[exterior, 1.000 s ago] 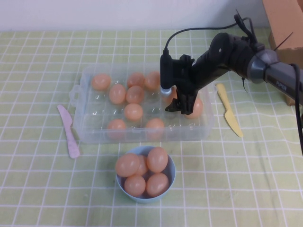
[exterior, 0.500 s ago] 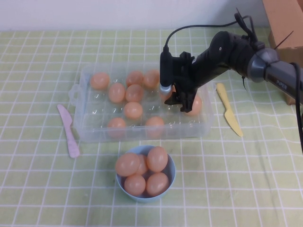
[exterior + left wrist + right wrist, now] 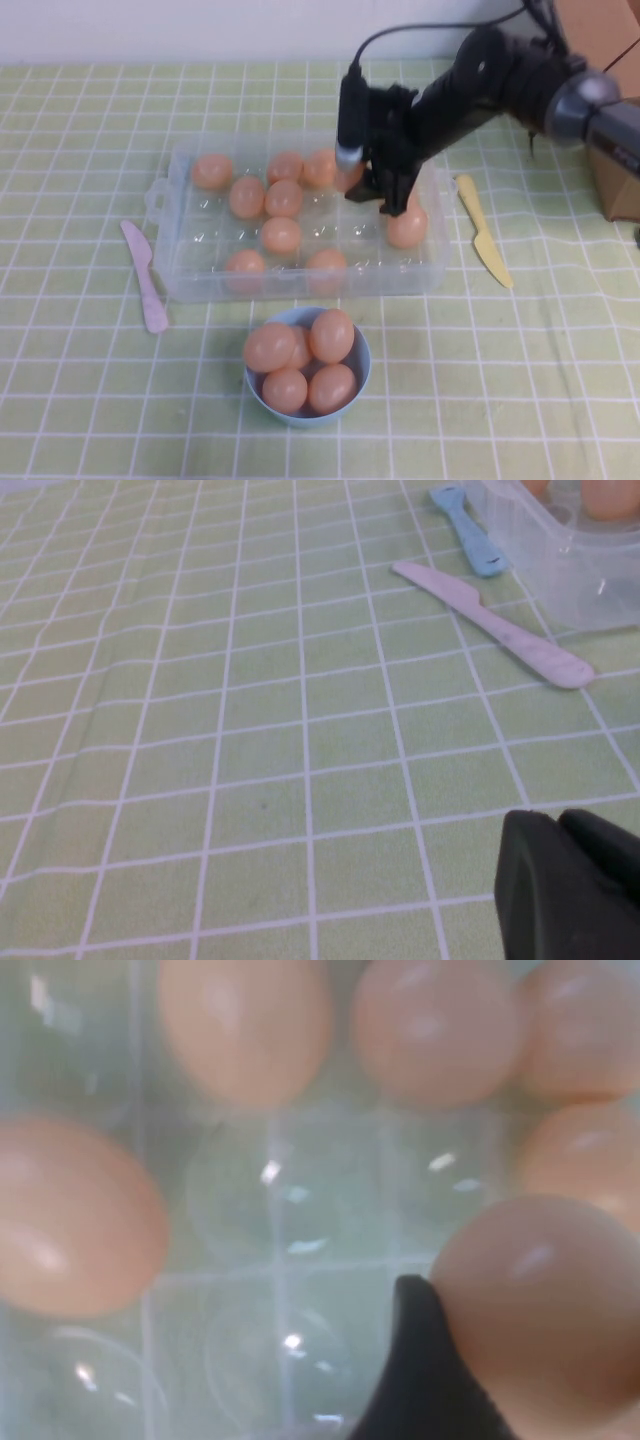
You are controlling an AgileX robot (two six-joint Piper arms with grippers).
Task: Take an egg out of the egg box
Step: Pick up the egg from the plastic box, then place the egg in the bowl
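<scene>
Above the right-hand part of the egg box (image 3: 300,285), the right gripper (image 3: 368,190) hangs with its fingers clamped on the egg (image 3: 545,1310); in the right wrist view a dark fingertip (image 3: 425,1360) presses against the side of that orange-tan egg, which sits raised over the clear cells below it. In the high view the held egg (image 3: 351,177) shows only as a sliver of orange beside the gripper's black body, over the far row of the box. Under and around it the transparent box holds more eggs: a cluster in the far row, a few in the middle, two along the near wall and one at the right end, just below the gripper. Nearer the robot, in front of the box, a light-blue bowl (image 3: 360,385) stands with several eggs piled in it. A pink plastic knife (image 3: 145,276) lies on the green checked tablecloth (image 3: 520,400) just beside the box's left handle, and a yellow knife (image 3: 484,232) lies just right of the box. The left gripper (image 3: 570,885) is low over bare cloth well left of the box; its fingers are closed.
</scene>
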